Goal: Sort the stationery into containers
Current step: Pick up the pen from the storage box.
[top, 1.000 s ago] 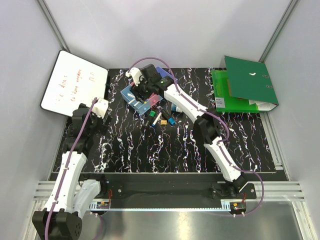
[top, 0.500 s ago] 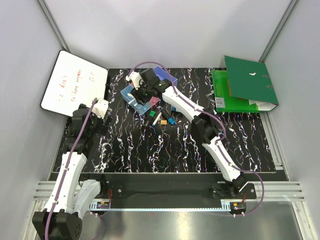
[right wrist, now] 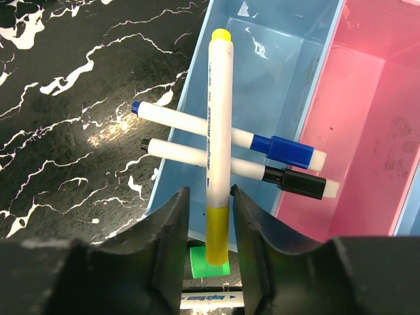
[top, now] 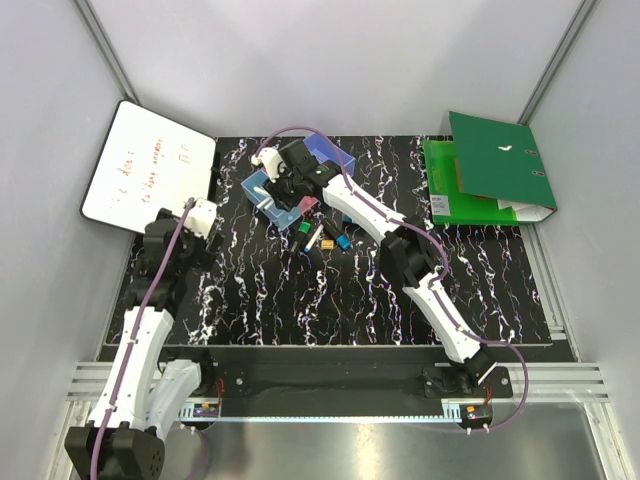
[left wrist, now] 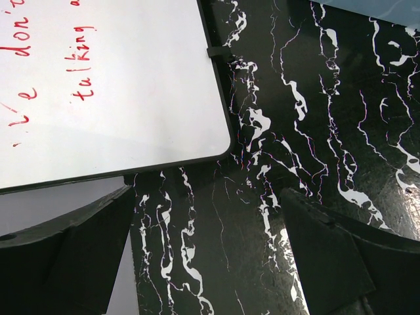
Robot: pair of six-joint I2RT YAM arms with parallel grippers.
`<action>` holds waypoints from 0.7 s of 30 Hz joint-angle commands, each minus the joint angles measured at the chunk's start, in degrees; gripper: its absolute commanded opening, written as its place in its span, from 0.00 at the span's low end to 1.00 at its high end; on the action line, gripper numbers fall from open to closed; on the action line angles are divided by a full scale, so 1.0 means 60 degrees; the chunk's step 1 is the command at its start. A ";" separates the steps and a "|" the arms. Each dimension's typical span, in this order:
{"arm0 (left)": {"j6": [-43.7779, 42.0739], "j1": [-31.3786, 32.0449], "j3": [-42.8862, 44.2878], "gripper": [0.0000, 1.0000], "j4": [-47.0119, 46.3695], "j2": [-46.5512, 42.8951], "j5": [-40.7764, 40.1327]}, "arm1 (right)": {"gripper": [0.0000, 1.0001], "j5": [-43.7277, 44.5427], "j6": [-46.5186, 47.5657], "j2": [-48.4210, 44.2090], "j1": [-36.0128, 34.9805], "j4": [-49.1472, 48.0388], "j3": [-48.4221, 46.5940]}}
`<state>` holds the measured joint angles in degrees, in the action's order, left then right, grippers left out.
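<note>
Right gripper (right wrist: 209, 200) is closing around a white marker with yellow ends (right wrist: 218, 118) low on its barrel, the jaws not yet shut on it; the marker is pointing out over the light-blue bin (right wrist: 275, 65), crossing above a blue-capped marker (right wrist: 177, 120) and a black-capped marker (right wrist: 180, 152), both lying slantwise across that bin with their ends reaching past its walls; the pink bin (right wrist: 374, 131) is adjoining on the right; a green piece (right wrist: 197, 261) is lying on the table (right wrist: 65, 98) just beneath the fingers. Left gripper (left wrist: 207, 216) is hovering with jaws spread wide, gripping nothing, beside a corner of the whiteboard (left wrist: 118, 85); loose items (top: 325, 238) are lying near the bins; the green binder (top: 495, 160) is lying well apart.
</note>
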<state>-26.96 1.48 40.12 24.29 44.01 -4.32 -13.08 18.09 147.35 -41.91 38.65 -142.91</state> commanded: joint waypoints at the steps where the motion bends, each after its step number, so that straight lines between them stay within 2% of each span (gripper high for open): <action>1: -0.0077 0.0032 -0.0065 0.99 -0.0519 -0.0142 0.0031 | 0.38 -0.0002 -0.0041 -0.0051 -0.0119 -0.0348 -0.0381; 10: -0.0179 0.0032 -0.0080 0.99 -0.0680 -0.0142 -0.0042 | 0.20 0.0115 -0.0012 -0.0066 -0.0119 -0.0334 -0.0307; 15: -0.0179 0.0032 -0.0124 0.99 -0.0695 -0.0157 -0.0042 | 0.01 0.0232 -0.0012 -0.0066 -0.0105 -0.0334 -0.0337; 21: -0.0165 0.0047 -0.0197 0.99 -0.0738 -0.0186 -0.0013 | 0.00 0.0612 -0.0055 -0.0358 -0.0119 -0.0363 -0.0293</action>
<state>-27.49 1.48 39.70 23.31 43.92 -4.34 -11.94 18.00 147.35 -41.93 38.57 -142.91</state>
